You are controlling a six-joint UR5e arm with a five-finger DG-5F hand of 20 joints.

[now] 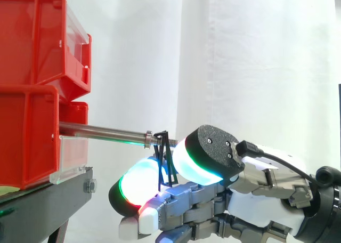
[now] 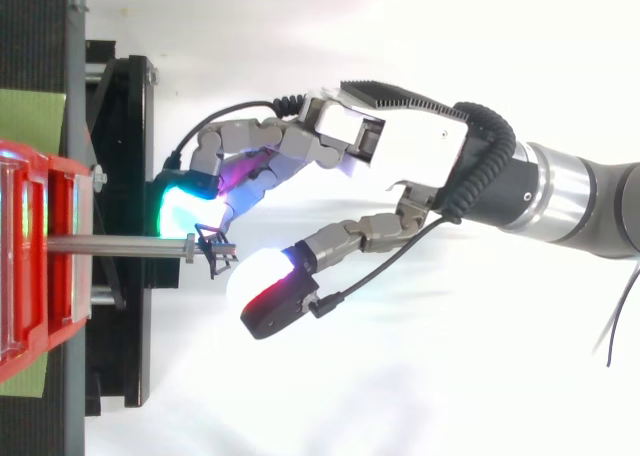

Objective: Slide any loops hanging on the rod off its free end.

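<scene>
A steel rod (image 1: 101, 130) sticks out to the right from the red bins, with a small collar near its free end (image 2: 188, 246). A thin black wire loop (image 1: 165, 163) hangs on the threaded tip just past the collar, also in the top view as the loop (image 2: 214, 252). My hand (image 2: 400, 156) reaches in from the right, below and beside the rod's tip. A cyan-green glowing fingertip (image 1: 134, 185) and the thumb's white-green pad (image 1: 198, 159) stand apart on either side of the loop, not pinching it. The loop's top still hooks over the rod.
Two red bins (image 1: 32, 46) are stacked at the left on a black stand (image 1: 48, 200). A clear label strip (image 1: 72, 152) fronts the lower bin. A white curtain (image 1: 240, 67) lies behind. To the right of the rod's tip there is only my hand.
</scene>
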